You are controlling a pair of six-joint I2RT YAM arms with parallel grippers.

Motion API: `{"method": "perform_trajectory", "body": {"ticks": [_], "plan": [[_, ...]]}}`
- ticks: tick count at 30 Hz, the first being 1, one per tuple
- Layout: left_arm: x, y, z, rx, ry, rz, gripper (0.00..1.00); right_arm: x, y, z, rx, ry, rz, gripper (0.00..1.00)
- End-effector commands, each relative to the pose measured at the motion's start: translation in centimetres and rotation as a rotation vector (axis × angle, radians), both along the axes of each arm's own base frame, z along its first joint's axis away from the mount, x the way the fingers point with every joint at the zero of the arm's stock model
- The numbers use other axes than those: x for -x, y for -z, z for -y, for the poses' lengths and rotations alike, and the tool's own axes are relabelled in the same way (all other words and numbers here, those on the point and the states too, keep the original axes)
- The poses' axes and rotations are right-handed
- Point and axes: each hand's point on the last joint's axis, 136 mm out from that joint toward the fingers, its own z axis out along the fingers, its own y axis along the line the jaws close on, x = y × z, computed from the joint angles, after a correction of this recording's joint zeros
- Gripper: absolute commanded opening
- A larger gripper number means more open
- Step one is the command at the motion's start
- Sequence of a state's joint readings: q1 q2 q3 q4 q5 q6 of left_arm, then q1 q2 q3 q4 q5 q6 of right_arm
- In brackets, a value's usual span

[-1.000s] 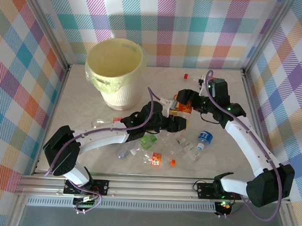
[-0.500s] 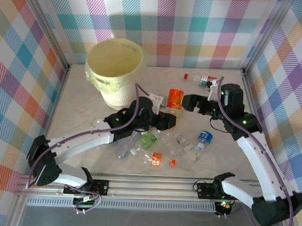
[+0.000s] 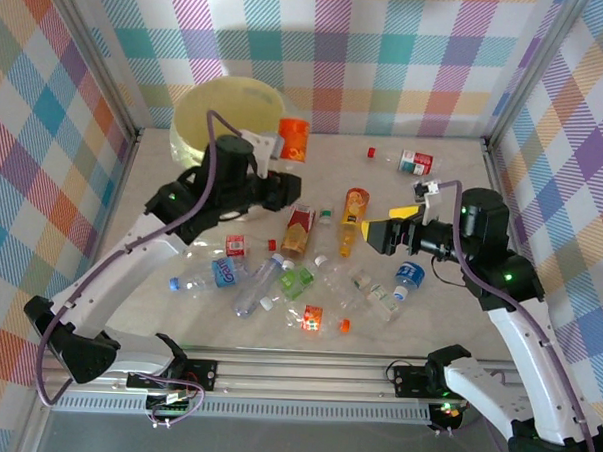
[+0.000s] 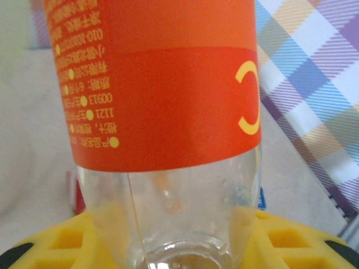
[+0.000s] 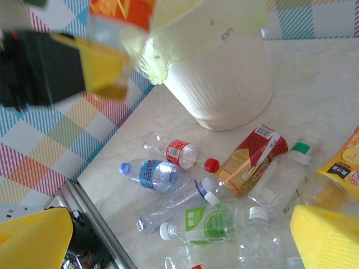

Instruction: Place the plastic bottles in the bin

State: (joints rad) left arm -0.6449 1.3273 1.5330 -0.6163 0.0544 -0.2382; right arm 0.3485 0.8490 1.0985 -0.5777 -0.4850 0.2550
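Note:
My left gripper (image 3: 277,155) is shut on a clear bottle with an orange label (image 3: 293,139), held up beside the right rim of the pale-yellow bin (image 3: 192,106). In the left wrist view that bottle (image 4: 162,84) stands between the yellow fingers (image 4: 50,246). My right gripper (image 3: 379,229) hangs open over the table's right middle, nothing between its fingers (image 5: 325,235). Several plastic bottles lie below it: blue-labelled (image 5: 151,172), green-labelled (image 5: 205,224), red-labelled (image 5: 179,152). An orange-brown bottle (image 3: 354,213) lies at centre.
A red and tan carton (image 3: 299,229) lies among the bottles. Another bottle (image 3: 416,161) and a red cap (image 3: 371,151) lie at the back right. A blue-labelled bottle (image 3: 407,278) rests under the right arm. Checked walls close the table in on three sides.
My left arm has lifted the orange-labelled bottle from the table's middle up and left to the bin's rim. My right gripper let it go, opened wide and drew back to the right.

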Motion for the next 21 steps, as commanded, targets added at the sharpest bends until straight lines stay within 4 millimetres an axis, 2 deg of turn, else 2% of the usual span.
{"method": "perform_trajectory", "body": {"ticks": [1,9,12,14,21], "plan": [[-2.3,-0.2,-2.7,-0.12,-0.058,0.016,0.45,0.5,0.7,-0.4,0.004,-0.033,-0.014,1.0],[-9.3,-1.8,-6.9,-0.189,-0.194,0.013,0.46,-0.1,2.1,-0.1,0.015,0.002,-0.061,1.0],[-11.9,-1.8,-8.4,-0.207,-0.243,0.01,0.46,0.0,2.7,0.0,0.018,0.007,-0.076,1.0],[-13.4,-1.4,-9.2,-0.229,-0.267,-0.001,0.46,0.1,3.0,0.0,0.019,0.009,-0.084,1.0],[-17.8,2.2,-10.8,-0.296,-0.299,-0.085,0.47,0.4,3.1,0.2,0.021,0.012,-0.097,1.0]]}}
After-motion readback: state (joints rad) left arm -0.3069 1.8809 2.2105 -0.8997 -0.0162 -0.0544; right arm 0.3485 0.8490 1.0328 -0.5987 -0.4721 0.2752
